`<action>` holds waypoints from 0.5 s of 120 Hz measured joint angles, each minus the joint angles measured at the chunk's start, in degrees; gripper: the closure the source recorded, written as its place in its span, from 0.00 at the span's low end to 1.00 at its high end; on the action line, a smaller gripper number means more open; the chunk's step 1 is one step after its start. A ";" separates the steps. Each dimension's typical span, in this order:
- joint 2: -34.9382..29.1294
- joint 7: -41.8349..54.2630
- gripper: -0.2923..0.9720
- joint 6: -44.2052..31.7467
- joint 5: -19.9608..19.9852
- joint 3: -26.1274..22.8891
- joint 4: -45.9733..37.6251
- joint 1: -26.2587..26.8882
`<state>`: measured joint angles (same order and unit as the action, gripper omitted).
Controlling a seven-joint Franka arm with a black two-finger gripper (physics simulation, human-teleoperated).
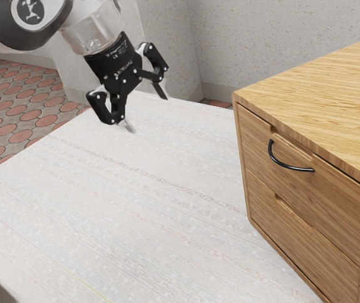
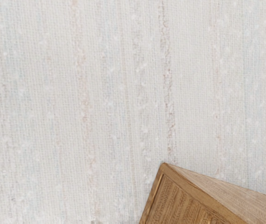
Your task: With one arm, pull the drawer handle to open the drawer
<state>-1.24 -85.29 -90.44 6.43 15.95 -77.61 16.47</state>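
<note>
A wooden cabinet (image 1: pixel 331 107) stands at the exterior view's right, with two drawer fronts facing the table's middle. The upper drawer (image 1: pixel 299 180) sits flush with the cabinet front and carries a black curved handle (image 1: pixel 288 163). My gripper (image 1: pixel 147 108) hangs open in the air above the white table (image 1: pixel 135 202), well off toward the exterior view's left from the handle, with nothing between its fingers. In the wrist view a corner of the cabinet (image 2: pixel 202 200) shows over the table top (image 2: pixel 100 93).
The lower drawer (image 1: pixel 306 237) has no handle that I can see. Beyond the table's far edge lie a tiled floor (image 1: pixel 16 107) and a grey wall (image 1: pixel 261 38). Open table surface stretches between my hand and the cabinet.
</note>
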 joint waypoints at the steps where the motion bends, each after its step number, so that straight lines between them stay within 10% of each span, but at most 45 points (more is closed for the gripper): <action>1: 0.00 0.12 0.25 -0.45 0.38 -0.01 -0.19 -0.04; 60: -0.36 7.93 0.25 -13.60 9.93 -1.37 -4.83 1.01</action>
<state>-1.60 -77.36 -104.04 16.36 14.59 -82.44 17.48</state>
